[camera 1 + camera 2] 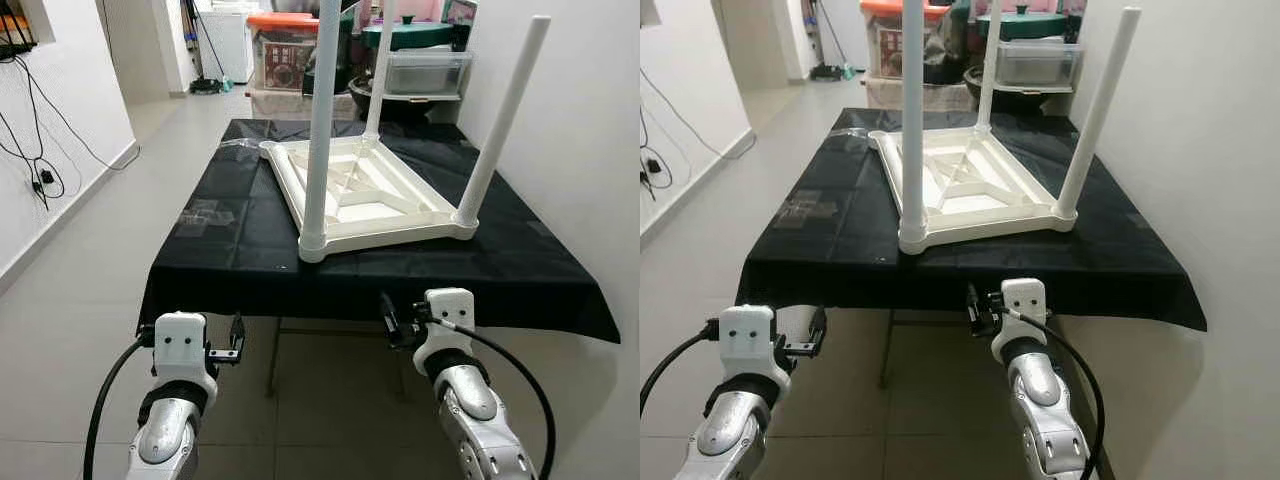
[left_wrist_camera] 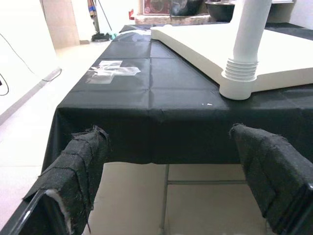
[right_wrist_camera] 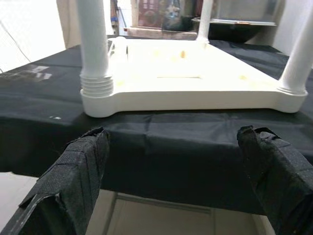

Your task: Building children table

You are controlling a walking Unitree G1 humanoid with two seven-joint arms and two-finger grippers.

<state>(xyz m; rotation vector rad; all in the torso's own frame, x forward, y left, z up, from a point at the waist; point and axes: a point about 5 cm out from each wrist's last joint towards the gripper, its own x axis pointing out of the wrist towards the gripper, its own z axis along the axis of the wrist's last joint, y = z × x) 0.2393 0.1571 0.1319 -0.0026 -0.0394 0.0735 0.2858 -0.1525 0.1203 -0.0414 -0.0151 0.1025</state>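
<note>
A white plastic children's table lies upside down on a larger table draped in black cloth. Three white legs stand up from its corners: the near left leg, the near right leg and a far leg. My left gripper is open in front of the cloth's front edge, left of the near left leg. My right gripper is open too, just in front of the front edge, before the white frame. In the wrist views both the left gripper and the right gripper face the cloth edge with nothing between their fingers.
A white wall runs close along the right side of the table. Storage boxes and a shelf stand behind it. Clear tape patches lie on the cloth at the left. Cables hang on the left wall above the tiled floor.
</note>
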